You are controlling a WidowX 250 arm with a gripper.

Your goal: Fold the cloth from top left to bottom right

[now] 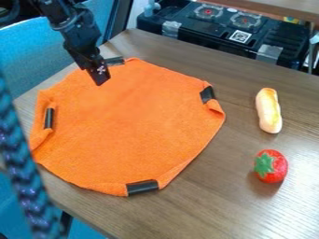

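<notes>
The orange cloth (131, 126) lies spread out on the wooden table, with black clips or tape pieces at its top, left, right and bottom edges. Its borders curl slightly near the left and right black pieces. The gripper (100, 80) hangs from the upper left over the cloth's top left part, close beside the top black piece (114, 60). Whether it touches the fabric cannot be told.
On the table's (205, 214) right side lie a bread-like toy (268, 110) and a red strawberry toy (271, 166). A black stove unit (230, 30) stands behind the table. A braided cord (24, 186) crosses the left foreground.
</notes>
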